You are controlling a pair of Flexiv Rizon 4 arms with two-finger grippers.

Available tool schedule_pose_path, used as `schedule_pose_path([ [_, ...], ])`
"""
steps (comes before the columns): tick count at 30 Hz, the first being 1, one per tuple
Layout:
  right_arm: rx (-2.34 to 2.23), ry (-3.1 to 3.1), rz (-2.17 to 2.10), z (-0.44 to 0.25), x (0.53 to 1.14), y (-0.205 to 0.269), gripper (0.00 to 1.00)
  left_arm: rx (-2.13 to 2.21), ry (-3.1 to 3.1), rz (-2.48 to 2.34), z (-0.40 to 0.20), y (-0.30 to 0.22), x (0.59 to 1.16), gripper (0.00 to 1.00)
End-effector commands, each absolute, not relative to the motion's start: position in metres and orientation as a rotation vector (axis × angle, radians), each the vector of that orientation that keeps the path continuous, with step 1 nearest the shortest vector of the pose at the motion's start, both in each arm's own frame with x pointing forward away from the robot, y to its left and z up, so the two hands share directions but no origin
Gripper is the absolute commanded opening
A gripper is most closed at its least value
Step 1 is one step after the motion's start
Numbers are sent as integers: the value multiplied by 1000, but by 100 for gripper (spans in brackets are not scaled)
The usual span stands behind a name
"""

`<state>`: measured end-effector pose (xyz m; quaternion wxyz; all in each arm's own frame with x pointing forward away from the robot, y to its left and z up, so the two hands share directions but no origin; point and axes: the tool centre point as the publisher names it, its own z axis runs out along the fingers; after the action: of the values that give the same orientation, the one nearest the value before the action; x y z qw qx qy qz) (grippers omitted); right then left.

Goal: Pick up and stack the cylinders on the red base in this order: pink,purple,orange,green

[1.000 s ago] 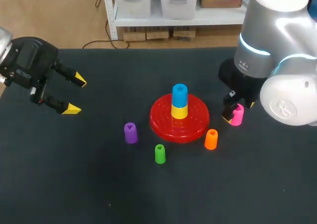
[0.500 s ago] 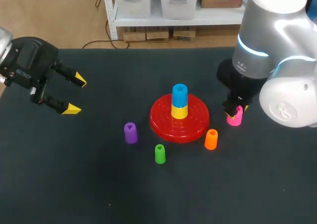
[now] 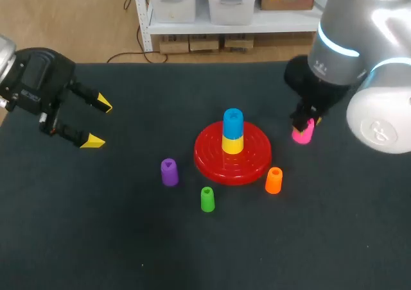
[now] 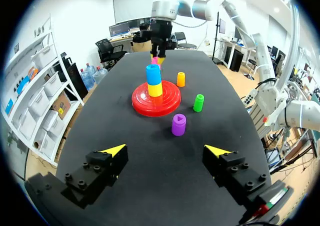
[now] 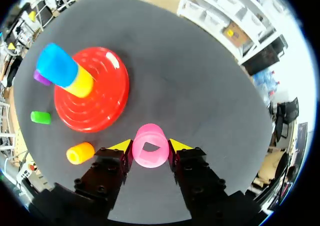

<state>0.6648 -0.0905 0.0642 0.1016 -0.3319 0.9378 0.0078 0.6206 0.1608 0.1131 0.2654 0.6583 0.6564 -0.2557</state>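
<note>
Over the last second the right pincer (image 5: pixel 148 147) and the pink cylinder (image 5: pixel 149 148) have shifted together in the head view. They have moved away from the orange cylinder (image 3: pixel 273 180) toward the far side of the worktop (image 3: pixel 128 238), and now sit right of the red base (image 3: pixel 250 162), apart from its rim. The left pincer (image 3: pixel 96 122) has not moved. Its fingers are spread wide on nothing, well left of the base.

The right pincer is clamped on the pink cylinder, with a yellow tip pressed against each side and the cylinder's hollow end facing the wrist camera. It is clear of the worktop. Ahead of that pincer stands the base, with a yellow cylinder (image 3: pixel 232 144) at its centre and a blue cylinder (image 3: pixel 233 122) stacked on top. The orange cylinder stands just off the base's near right rim. The green cylinder (image 3: pixel 207 199) and purple cylinder (image 3: pixel 169 172) stand at its near left.
</note>
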Motion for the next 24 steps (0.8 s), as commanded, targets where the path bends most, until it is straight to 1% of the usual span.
schedule_pose_path([
  [1,-1011,2729,62,102,657,-83,0,1778,1771,-690,112,161,621,100],
  [5,-1055,2679,118,129,661,-64,0,1778,1771,-690,112,161,621,100],
  [9,-1134,2638,107,142,664,-44,0,1778,1771,-690,112,161,621,100],
  [24,-1385,2578,62,154,666,10,0,1778,1771,-690,112,161,621,100],
])
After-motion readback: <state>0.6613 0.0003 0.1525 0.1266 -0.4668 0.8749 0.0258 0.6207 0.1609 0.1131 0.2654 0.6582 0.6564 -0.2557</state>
